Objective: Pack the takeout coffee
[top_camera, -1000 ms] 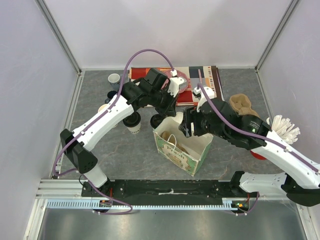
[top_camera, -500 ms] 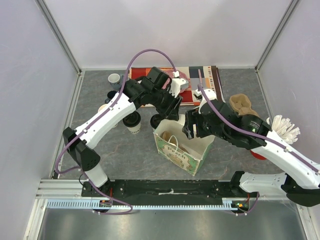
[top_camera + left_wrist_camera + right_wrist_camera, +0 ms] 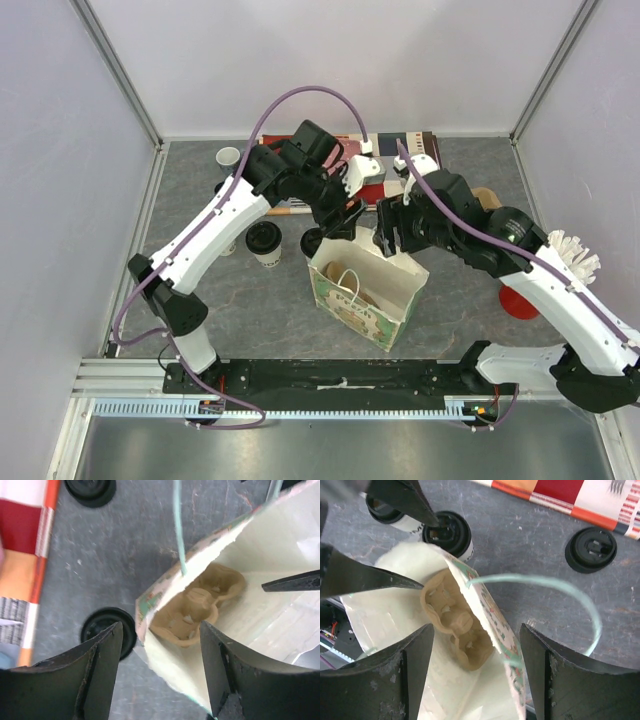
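While they hang over the bag (image 3: 362,312), the left gripper (image 3: 160,630) and right gripper (image 3: 477,630) gape, released. A cup tray (image 3: 196,605) lies inside.

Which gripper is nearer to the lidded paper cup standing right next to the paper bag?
Left. The left gripper, jaws open, straddles the paper bag's edge with that cup just beside one jaw; the right gripper hangs over the bag farther right.

Paper bag (image 3: 358,312), pulp carrier (image 3: 192,605) inside, striped mat (image 3: 555,492)
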Action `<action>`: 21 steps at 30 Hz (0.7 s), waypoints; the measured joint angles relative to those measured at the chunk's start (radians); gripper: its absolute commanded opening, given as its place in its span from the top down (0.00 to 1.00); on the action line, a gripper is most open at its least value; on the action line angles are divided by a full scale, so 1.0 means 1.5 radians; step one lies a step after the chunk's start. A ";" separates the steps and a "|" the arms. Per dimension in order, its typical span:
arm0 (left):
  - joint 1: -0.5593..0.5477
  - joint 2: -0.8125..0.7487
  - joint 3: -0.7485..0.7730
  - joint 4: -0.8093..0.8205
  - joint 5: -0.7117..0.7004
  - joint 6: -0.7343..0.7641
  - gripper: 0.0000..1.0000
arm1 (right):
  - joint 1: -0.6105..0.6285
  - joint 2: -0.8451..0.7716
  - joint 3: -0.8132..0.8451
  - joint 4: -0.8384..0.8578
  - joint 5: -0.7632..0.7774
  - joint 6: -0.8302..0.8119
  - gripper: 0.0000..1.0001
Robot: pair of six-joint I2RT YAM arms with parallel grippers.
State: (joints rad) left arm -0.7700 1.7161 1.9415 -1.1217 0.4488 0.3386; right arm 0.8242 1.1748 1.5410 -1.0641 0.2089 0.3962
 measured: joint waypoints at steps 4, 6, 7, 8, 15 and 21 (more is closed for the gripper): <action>0.000 0.071 0.153 -0.075 0.007 0.086 0.23 | -0.036 0.023 0.065 -0.008 -0.040 -0.033 0.16; 0.000 0.101 0.205 -0.093 0.020 0.123 0.22 | -0.050 0.031 0.096 -0.010 -0.057 -0.048 0.13; 0.000 0.116 0.228 -0.102 0.028 0.143 0.22 | -0.061 0.036 0.113 -0.012 -0.069 -0.058 0.12; 0.000 0.126 0.240 -0.106 0.039 0.163 0.22 | -0.069 0.042 0.129 -0.013 -0.077 -0.069 0.12; 0.009 0.179 0.242 -0.129 0.072 0.257 0.23 | -0.201 0.092 0.163 -0.036 -0.144 -0.153 0.07; 0.019 0.235 0.266 -0.145 0.096 0.315 0.44 | -0.284 0.151 0.171 -0.044 -0.141 -0.180 0.06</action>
State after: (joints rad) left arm -0.7418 2.0693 2.3405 -1.3396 0.5934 0.8112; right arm 0.3981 1.4017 1.7977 -1.1301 -0.0029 0.1261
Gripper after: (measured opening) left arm 0.671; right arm 0.937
